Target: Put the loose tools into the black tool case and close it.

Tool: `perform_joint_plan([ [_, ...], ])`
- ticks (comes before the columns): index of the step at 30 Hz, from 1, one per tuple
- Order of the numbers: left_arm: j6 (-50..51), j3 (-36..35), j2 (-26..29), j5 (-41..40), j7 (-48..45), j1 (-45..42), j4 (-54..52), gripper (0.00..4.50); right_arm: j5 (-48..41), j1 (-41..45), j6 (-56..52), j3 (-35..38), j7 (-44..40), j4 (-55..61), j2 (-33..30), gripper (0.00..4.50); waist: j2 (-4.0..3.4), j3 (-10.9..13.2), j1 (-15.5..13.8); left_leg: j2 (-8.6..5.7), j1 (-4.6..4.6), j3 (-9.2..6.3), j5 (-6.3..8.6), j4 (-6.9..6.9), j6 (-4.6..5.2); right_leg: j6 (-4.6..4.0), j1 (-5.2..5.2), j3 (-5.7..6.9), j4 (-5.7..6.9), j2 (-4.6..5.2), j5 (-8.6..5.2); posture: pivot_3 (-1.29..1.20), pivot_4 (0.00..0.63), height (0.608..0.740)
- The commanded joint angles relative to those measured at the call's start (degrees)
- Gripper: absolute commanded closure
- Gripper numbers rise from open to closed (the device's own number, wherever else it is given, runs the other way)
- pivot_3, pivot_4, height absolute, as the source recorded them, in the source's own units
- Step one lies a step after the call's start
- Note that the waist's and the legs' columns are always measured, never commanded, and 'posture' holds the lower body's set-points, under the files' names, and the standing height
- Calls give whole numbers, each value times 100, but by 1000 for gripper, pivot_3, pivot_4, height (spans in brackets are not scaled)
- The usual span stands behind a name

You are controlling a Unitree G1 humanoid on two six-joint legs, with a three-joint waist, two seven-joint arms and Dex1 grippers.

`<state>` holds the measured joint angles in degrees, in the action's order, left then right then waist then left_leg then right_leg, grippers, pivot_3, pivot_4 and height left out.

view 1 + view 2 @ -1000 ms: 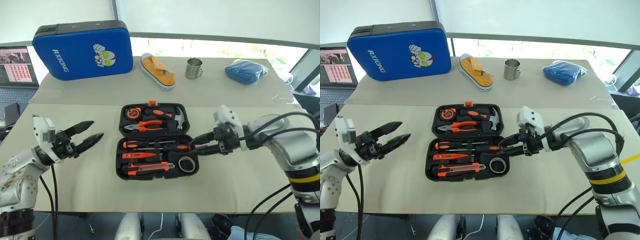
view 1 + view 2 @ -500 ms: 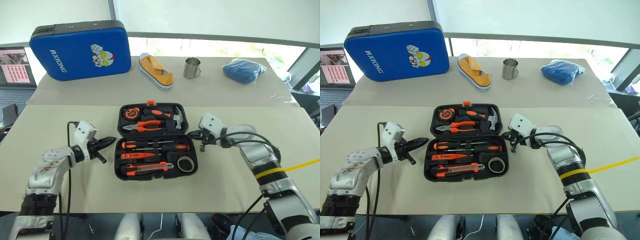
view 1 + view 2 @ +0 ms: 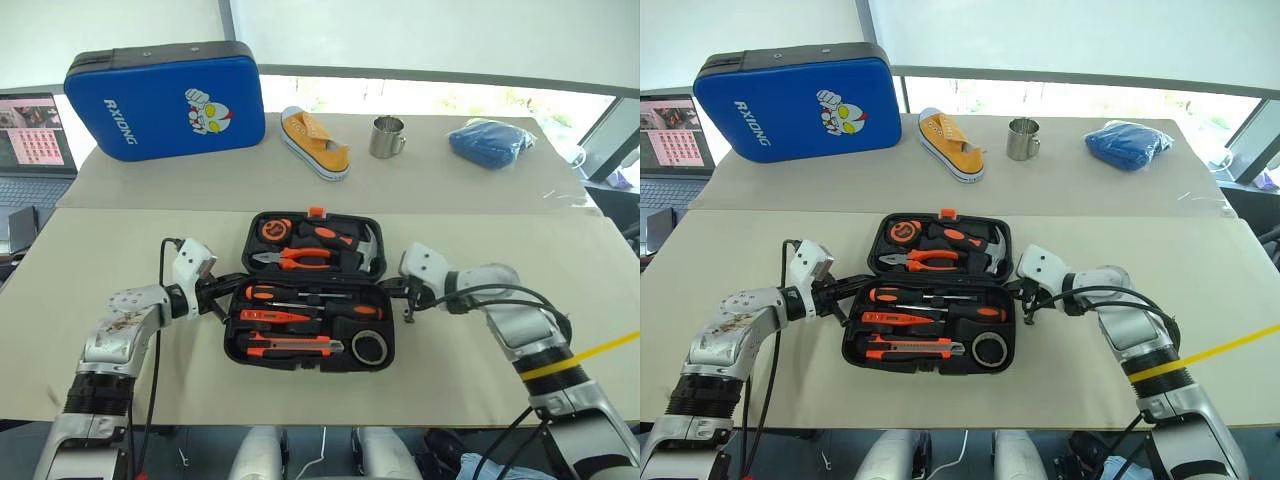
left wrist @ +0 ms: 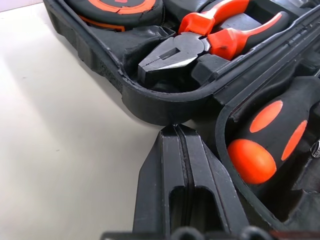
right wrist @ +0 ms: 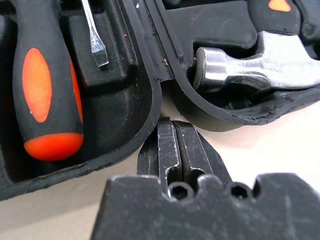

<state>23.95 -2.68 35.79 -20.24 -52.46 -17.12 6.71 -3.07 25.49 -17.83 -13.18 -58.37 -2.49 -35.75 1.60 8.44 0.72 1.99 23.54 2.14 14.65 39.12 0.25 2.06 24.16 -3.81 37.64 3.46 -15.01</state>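
Seeing black tool case (image 3: 310, 290) open mid-desk, tools seated | my left gripper (image 3: 228, 283), right gripper (image 3: 398, 285) fingers pressed together at hinge ends | risk: lid slips, case skids.

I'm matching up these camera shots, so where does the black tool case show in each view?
Left eye view: the black tool case lies open at the table's centre.
Right eye view: the same, at centre.
Left wrist view: its rounded rim sits just past the left gripper.
Right wrist view: its rim sits just past the right gripper.
Shared landmark: the hinge seam between the two halves.
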Motion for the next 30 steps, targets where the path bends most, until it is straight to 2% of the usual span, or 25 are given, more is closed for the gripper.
perform_joint_plan([
  [1,240,-68,75,-244,-192,183,-412,4457,-1,-135,156,111,65,227,-97,4500,0,0,1,0,0,0,0,0,0,0,0,0,-1,0,0,0,150,740],
  [3,414,-317,103,-379,-58,181,-483,4457,9,-179,355,259,77,174,-226,4500,0,0,1,0,0,0,0,0,0,0,0,0,0,0,0,0,150,740],
  [6,822,-663,320,-644,-26,211,-715,3701,-349,-256,17,574,-164,384,-544,4500,6,4,-32,-2,2,-2,0,4,0,0,0,0,-6,2,0,0,150,740],
  [7,1333,-689,543,-744,-36,211,-835,3318,-623,-257,-416,703,-324,565,-675,4500,10,6,-30,-2,4,-2,0,6,0,0,1,0,-6,2,0,0,150,740],
  [8,1635,-685,738,-724,14,201,-902,2953,-838,-228,-738,829,-398,701,-751,3912,11,6,-18,-1,5,-3,0,6,0,0,2,0,-5,2,0,0,150,740],
  [10,2024,-741,1020,-704,151,40,-852,2209,-1129,-33,-1536,982,-417,913,-914,3353,11,7,2,0,-1,-7,0,6,0,0,0,-1,-2,0,0,0,150,740],
  [13,2841,-859,1221,-1267,-108,-400,-797,1182,-1631,527,-3258,1152,-101,1092,-894,2351,13,8,29,1,-7,-10,0,5,0,0,-2,-2,0,-4,-1,0,150,740],
  [16,3357,-486,1385,-1365,-332,-850,-774,66,-1849,1229,-4741,1090,328,1000,-719,1293,15,9,29,0,-9,-12,-4,5,-2,-1,-2,-2,5,-5,-1,0,150,740],
  [18,3335,-106,1388,-1120,-328,-1160,-682,0,-1845,1643,-5439,869,535,816,-685,650,14,9,24,-4,-6,-11,-5,5,-4,-1,2,-2,4,-5,-1,0,150,740],
  [19,3354,37,1274,-928,-88,-1405,-486,0,-1852,1812,-5617,815,613,676,-636,235,14,9,16,-4,-7,-11,-4,5,-3,-1,0,-2,6,-4,-1,0,150,740],
  [20,3369,130,1131,-760,171,-1635,-276,0,-1844,1948,-5720,767,684,541,-594,24,15,9,-4,-4,-5,-10,-4,5,-3,-1,1,-2,4,-4,-1,0,150,740],
  [24,3517,258,585,-426,854,-2267,408,0,-1651,2407,-5954,554,1181,-141,-249,24,17,9,-18,-10,12,8,-6,13,-3,-1,6,0,1,-3,0,0,150,740],
  [30,3833,296,342,-382,1091,-2377,416,0,-1476,2659,-6016,368,1648,-687,-30,24,16,9,28,-7,27,6,-8,15,-8,-1,23,0,36,-3,0,0,150,740],
])
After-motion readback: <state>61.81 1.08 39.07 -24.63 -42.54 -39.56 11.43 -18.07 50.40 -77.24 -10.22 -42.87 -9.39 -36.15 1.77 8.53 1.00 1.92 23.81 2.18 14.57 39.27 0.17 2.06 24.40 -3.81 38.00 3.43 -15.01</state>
